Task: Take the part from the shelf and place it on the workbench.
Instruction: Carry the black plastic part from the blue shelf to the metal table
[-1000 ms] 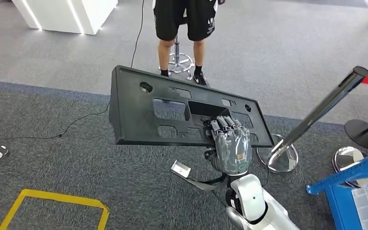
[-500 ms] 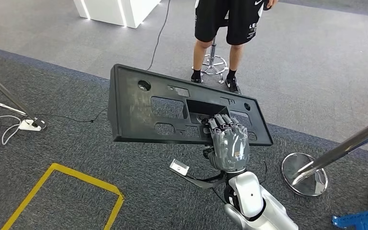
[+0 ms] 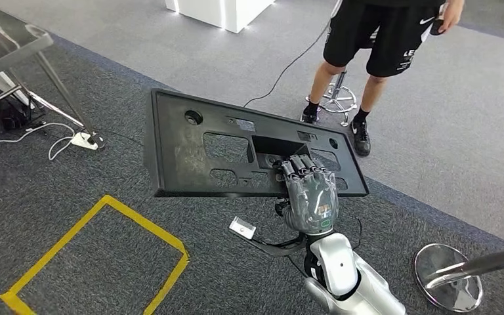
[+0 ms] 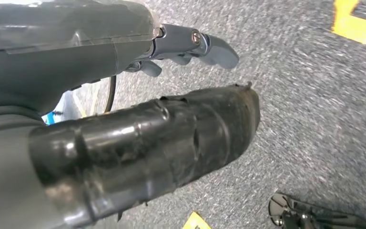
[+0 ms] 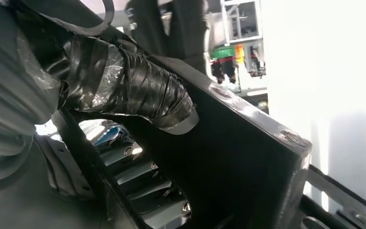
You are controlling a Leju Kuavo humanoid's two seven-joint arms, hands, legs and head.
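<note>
Above the carpet, my right hand [image 3: 310,197] grips the black part [image 3: 236,154] by its near edge, carried flat; left hand [image 4: 190,45] hangs, fingers curled, holding nothing. Keep it level while turning toward the desk [image 3: 6,39]

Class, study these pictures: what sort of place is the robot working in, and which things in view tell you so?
Probably an indoor demo or test hall. Grey carpet marked with yellow tape, a barrier post on a chrome base, a metal table, and a person watching while the right hand carries a black panel.
</note>
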